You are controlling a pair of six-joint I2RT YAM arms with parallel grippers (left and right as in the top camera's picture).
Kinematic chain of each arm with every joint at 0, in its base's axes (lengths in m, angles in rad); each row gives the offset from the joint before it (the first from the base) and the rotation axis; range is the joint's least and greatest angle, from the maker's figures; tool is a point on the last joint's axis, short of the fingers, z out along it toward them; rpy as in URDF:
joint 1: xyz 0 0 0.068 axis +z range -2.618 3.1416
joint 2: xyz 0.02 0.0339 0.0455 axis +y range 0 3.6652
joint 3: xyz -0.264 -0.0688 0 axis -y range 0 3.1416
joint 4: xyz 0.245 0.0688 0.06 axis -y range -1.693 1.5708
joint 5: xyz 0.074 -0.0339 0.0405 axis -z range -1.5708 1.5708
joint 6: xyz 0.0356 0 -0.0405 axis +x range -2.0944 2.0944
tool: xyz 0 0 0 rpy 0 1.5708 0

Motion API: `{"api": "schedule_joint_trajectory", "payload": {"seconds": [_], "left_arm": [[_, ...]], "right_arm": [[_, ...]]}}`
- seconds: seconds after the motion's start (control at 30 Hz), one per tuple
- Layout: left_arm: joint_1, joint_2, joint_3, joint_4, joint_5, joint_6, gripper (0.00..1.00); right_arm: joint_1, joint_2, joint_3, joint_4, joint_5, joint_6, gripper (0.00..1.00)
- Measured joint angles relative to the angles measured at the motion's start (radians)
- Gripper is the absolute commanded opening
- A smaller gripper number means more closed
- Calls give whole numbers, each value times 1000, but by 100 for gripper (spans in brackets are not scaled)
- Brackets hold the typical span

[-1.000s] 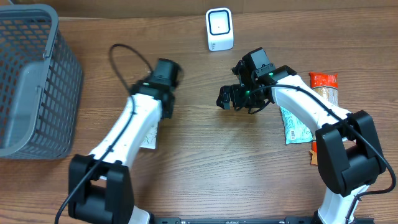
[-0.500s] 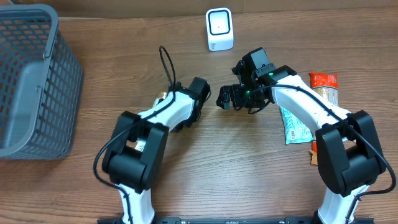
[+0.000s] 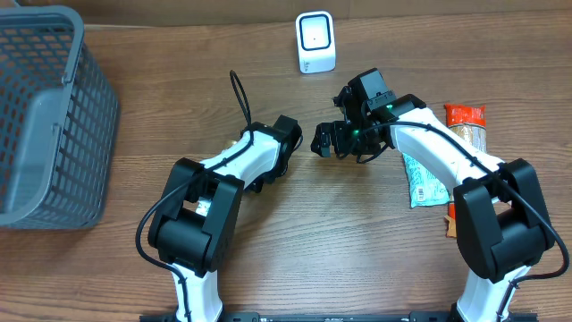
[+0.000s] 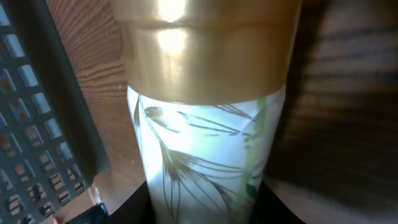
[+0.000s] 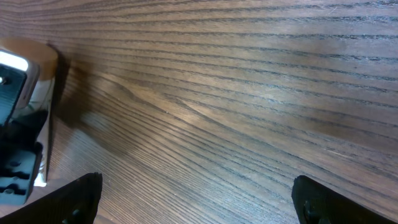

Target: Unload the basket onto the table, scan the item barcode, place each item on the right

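Observation:
The item is a white bottle (image 4: pixel 199 143) printed with thin leaf lines and topped by a gold cap (image 4: pixel 205 56). It fills the left wrist view. My left gripper (image 4: pixel 208 211) is shut on its lower body, one dark finger pressed against each side. From overhead, the left gripper (image 3: pixel 290 134) is at mid-table and the arm hides most of the bottle. My right gripper (image 3: pixel 326 141) is open and empty, just right of the left one. In its wrist view the right gripper (image 5: pixel 202 205) hangs over bare wood. The white scanner (image 3: pixel 315 40) stands at the back.
A grey mesh basket (image 3: pixel 45 116) fills the left side of the table. Snack packets lie under the right arm: a teal-and-white one (image 3: pixel 422 183) and a red-topped one (image 3: pixel 468 125). A white and dark shape (image 5: pixel 15 124) shows at the left edge of the right wrist view.
My left arm has lowered its gripper toward the table, with only a small shift sideways. The white item seen under that arm earlier still shows a little. The right arm has not moved.

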Motion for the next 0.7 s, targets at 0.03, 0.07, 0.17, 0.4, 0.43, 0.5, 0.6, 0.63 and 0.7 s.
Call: {"api": "schedule_joint_trajectory", "payload": {"seconds": [0.03, 0.07, 0.17, 0.4, 0.43, 0.5, 0.6, 0.63, 0.7], "left_arm": [[0, 0, 10, -12, 8, -1, 26], [0, 0, 26, -27, 22, -3, 26], [0, 0, 76, -52, 74, -3, 26], [0, 0, 153, -55, 291, -4, 33], [0, 0, 154, -55, 321, -4, 34], [0, 0, 154, -56, 360, -4, 34], [3, 0, 156, -56, 408, -4, 34], [5, 0, 156, -58, 420, -4, 37], [7, 0, 159, -61, 440, -3, 51]], "right_arm": [[0, 0, 0, 0, 0, 0, 100], [0, 0, 0, 0, 0, 0, 100], [0, 0, 0, 1, 0, 0, 100], [0, 0, 0, 1, 0, 0, 100], [0, 0, 0, 1, 0, 0, 100], [0, 0, 0, 1, 0, 0, 100], [0, 0, 0, 1, 0, 0, 100], [0, 0, 0, 0, 0, 0, 100], [0, 0, 0, 1, 0, 0, 100]]}}
